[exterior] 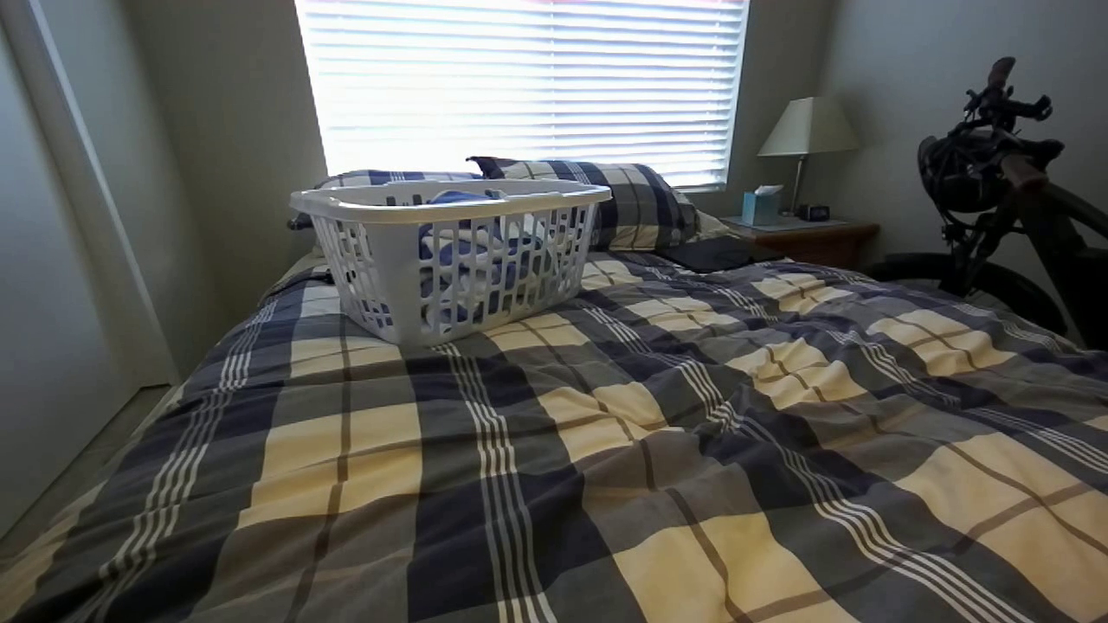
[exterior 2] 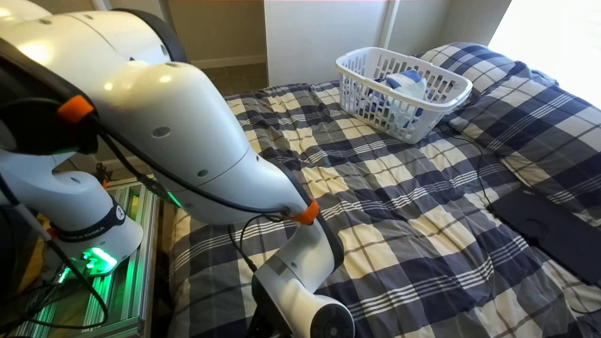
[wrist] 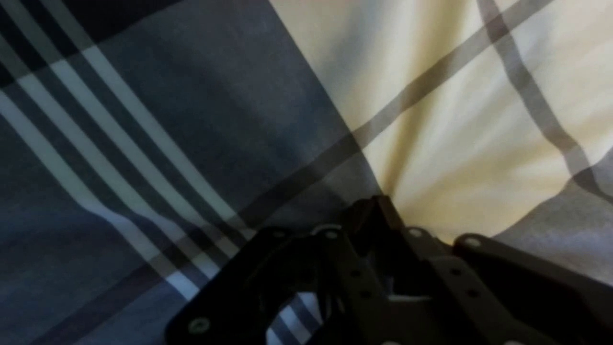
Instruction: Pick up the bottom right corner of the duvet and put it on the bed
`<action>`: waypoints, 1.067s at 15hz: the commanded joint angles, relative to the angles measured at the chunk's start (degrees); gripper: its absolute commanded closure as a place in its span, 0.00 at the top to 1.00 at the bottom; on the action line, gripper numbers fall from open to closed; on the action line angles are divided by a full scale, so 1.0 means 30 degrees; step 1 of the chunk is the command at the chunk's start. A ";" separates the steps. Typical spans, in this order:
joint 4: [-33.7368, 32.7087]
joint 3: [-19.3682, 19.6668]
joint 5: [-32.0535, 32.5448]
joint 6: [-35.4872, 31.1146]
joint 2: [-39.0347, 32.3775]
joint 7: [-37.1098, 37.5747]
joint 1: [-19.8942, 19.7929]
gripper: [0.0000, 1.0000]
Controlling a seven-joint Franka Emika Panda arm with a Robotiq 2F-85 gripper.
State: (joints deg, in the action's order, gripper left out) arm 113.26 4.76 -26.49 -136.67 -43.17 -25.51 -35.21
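Note:
The duvet (exterior: pixel 554 433), in navy, grey and cream plaid, lies rumpled over the bed (exterior 2: pixel 399 188) in both exterior views. In the wrist view plaid duvet fabric (wrist: pixel 230 96) fills the picture. My gripper (wrist: pixel 376 200) is at the lower middle of the wrist view with its fingertips together at the cloth. A fold in the cream check runs straight into the tips, so the cloth looks pinched there. The bottom right corner cannot be made out. In an exterior view the arm's wrist (exterior 2: pixel 305 300) reaches down past the lower edge; the fingers are out of view there.
A white laundry basket (exterior: pixel 381 277) with blue and white cloth stands on the bed, also in an exterior view (exterior 2: pixel 404 98). Plaid pillows (exterior 2: pixel 554 126) and a dark flat object (exterior 2: pixel 549 230) with a cable lie near the head. A bicycle (exterior: pixel 995 190) stands beside the bed.

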 commanded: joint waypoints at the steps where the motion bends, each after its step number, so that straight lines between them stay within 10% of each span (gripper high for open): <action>1: 0.0406 0.0394 0.0797 -0.0427 0.0259 0.1818 0.0677 0.01; 5: 0.2147 0.1293 0.1313 -0.1274 0.1531 0.3465 0.1524 0.04; 6: 0.2239 0.1489 0.1373 -0.1256 0.1569 0.3835 0.1642 0.31; 16: 0.1548 0.2028 0.1257 -0.0927 0.0997 0.3267 -0.0003 0.93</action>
State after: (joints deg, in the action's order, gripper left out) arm 118.25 10.61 -24.07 -139.49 -39.56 -15.68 -33.52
